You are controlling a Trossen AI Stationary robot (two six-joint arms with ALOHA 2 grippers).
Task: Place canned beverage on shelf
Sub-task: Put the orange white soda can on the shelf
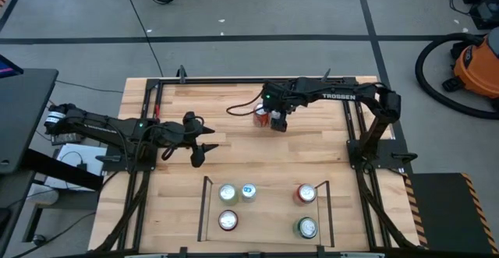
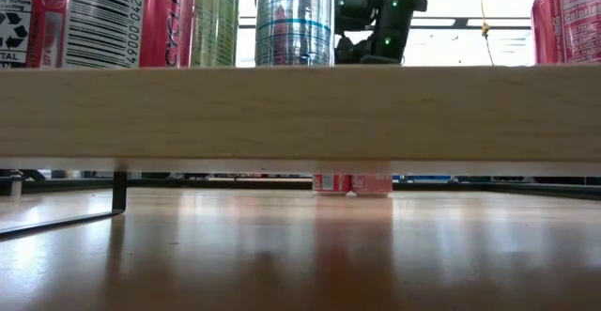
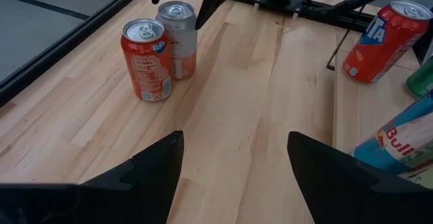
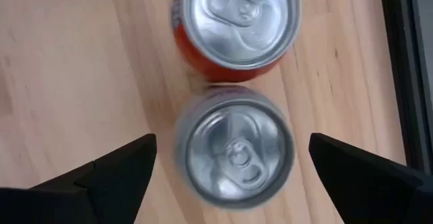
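Silver-topped can (image 4: 235,153) stands between the right gripper's (image 4: 233,176) wide-open, empty jaws, touching neither.

Your right gripper (image 4: 229,158) hangs above the silver can (image 4: 234,149) with its fingers spread wide, bare wood on both sides. The orange can (image 4: 234,22) stands touching it, so nothing fits between them. On the shelf (image 1: 207,211), five cans crowd both ends: three on the left, two on the right. The middle floor between them is open. Your left gripper (image 1: 204,139) waits well apart, fingers spread.
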